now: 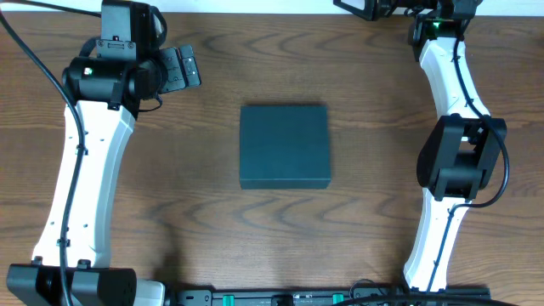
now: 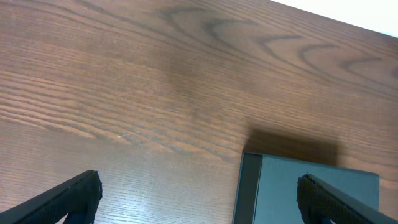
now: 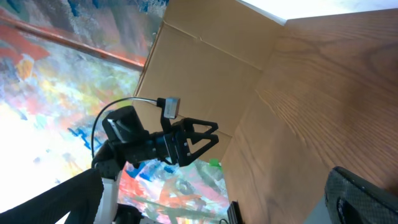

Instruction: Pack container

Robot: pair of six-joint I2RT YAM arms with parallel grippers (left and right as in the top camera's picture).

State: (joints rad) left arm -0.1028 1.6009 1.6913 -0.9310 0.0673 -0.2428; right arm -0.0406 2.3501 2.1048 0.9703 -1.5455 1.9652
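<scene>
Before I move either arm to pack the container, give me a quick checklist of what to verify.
1. Left gripper open and empty: ok.
2. Right gripper open and empty: ok.
3. Container standing apart from both grippers: ok.
4. Container open for packing: not ok, it looks shut.
5. Things to pack located: not ok, none shows in any view.
6. Which side the container hinges on: cannot tell.

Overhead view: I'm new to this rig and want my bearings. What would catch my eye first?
The dark teal-green matte rectangular box sits alone at the middle of the brown wood-grain table. White robot arms flank it on both sides. The left gripper is open at the far left and the right gripper is open at the top edge, right of centre, neither touching the box.
</scene>
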